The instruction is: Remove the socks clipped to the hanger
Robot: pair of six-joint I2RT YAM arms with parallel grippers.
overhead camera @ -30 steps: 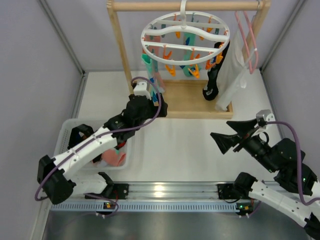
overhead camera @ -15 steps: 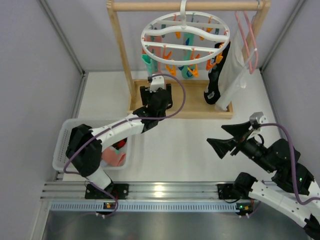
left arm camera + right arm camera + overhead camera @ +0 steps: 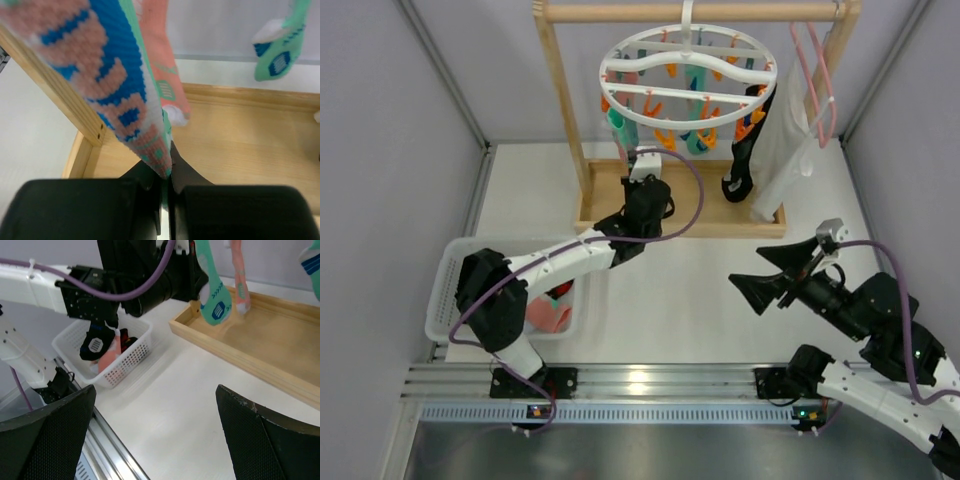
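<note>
The white ring hanger (image 3: 688, 75) hangs from the wooden rail with orange and teal clips. Socks hang from it: teal ones (image 3: 620, 130) at the left, a black one (image 3: 744, 150) at the right. My left gripper (image 3: 648, 192) is under the hanger's left side. In the left wrist view my left gripper (image 3: 166, 176) is shut on the toe of a knit sock patterned in pink, blue and teal (image 3: 100, 65). A pink sock (image 3: 161, 55) and a teal sock (image 3: 280, 45) hang behind it. My right gripper (image 3: 775, 272) stands open over the table, nothing between its fingers (image 3: 47, 440).
The wooden rack's base tray (image 3: 690, 205) and left post (image 3: 50, 95) stand close to my left gripper. A white cloth (image 3: 785, 140) and a pink wire hanger (image 3: 815, 70) hang at the right. A white basket (image 3: 450, 270) holding loose socks (image 3: 548, 315) sits at the front left.
My left arm moved a little further in at the rack, and its open gripper closed on the patterned sock's toe. My right gripper drifted slightly left, still open.
</note>
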